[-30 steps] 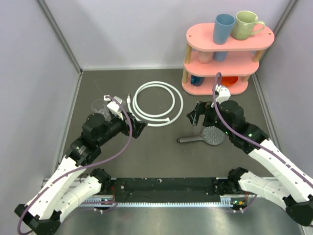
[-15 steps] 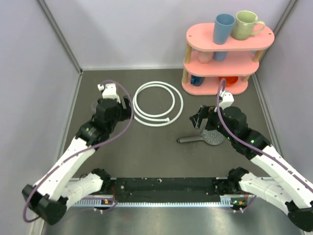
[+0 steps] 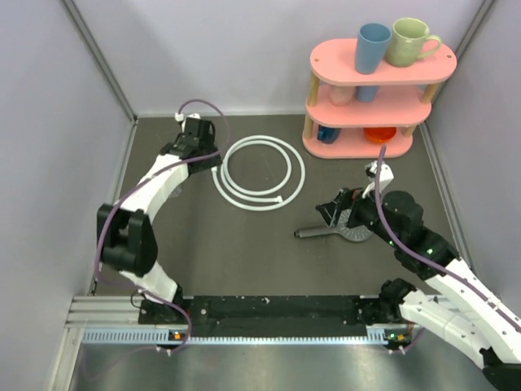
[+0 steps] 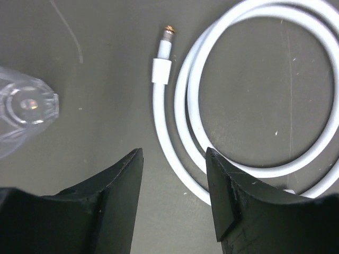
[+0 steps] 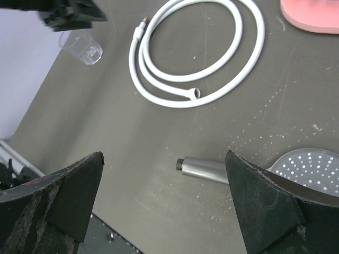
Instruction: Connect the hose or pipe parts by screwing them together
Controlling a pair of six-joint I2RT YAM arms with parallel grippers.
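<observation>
The white hose (image 3: 260, 171) lies coiled on the dark table. Its metal-tipped end (image 4: 168, 34) points away from my left gripper (image 4: 174, 153), which hovers over the coil's left side (image 3: 205, 155). The jaws stand partly apart, open, with one hose strand (image 4: 175, 159) on the table below them, near the right finger (image 4: 238, 201). The hose's other end (image 5: 195, 93) lies free. The grey shower head (image 3: 356, 226) lies face up, its handle (image 5: 204, 169) pointing left. My right gripper (image 5: 164, 154) hangs wide open above the handle, holding nothing.
A clear plastic cup (image 4: 24, 108) stands left of the hose end (image 5: 82, 47). A pink three-tier shelf (image 3: 378, 90) with a blue mug (image 3: 373, 47) and a green mug (image 3: 411, 41) stands at the back right. Grey walls close in on both sides.
My left arm has swung out and away to the hose's left end, and its jaws have narrowed. My right gripper has drifted a little nearer and right over the shower head.
</observation>
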